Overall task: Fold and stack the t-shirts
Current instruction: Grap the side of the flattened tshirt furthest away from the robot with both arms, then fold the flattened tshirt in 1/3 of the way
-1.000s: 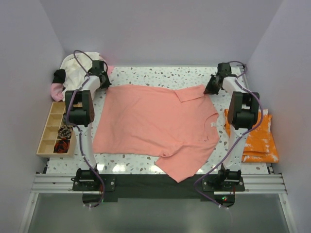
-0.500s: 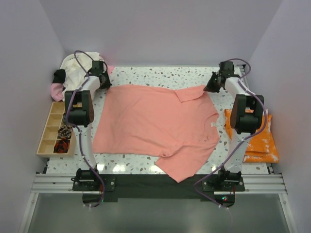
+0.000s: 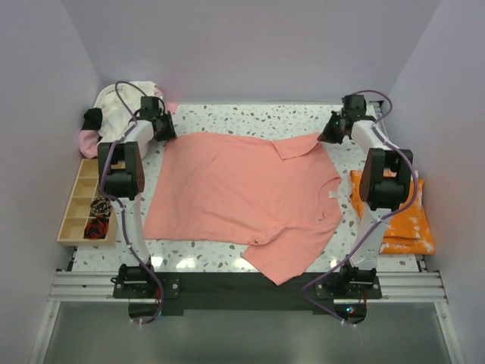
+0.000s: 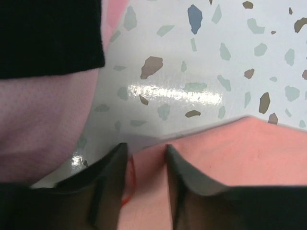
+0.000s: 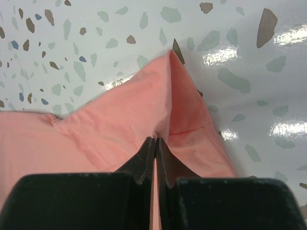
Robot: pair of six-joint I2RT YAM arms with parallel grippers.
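A plain salmon-pink t-shirt (image 3: 242, 197) lies spread flat across the middle of the table, its small white neck label at the right. My left gripper (image 3: 164, 130) is at the shirt's far left corner. In the left wrist view it (image 4: 146, 148) stands open, and the shirt's corner (image 4: 230, 148) lies loose between the fingers. My right gripper (image 3: 327, 136) is at the far right sleeve. In the right wrist view it (image 5: 156, 140) is shut on a pinched-up ridge of the sleeve (image 5: 120, 115). A folded orange t-shirt with white splotches (image 3: 398, 212) lies at the right edge.
A heap of cream and pink t-shirts (image 3: 114, 110) with a black piece sits in the far left corner, close beside my left gripper. The pink cloth (image 4: 43, 124) shows in the left wrist view. A wooden compartment tray (image 3: 87, 201) stands along the left edge.
My left gripper has opened and let go of the shirt's far left corner. The right gripper shifted slightly toward the back, still pinching the sleeve.
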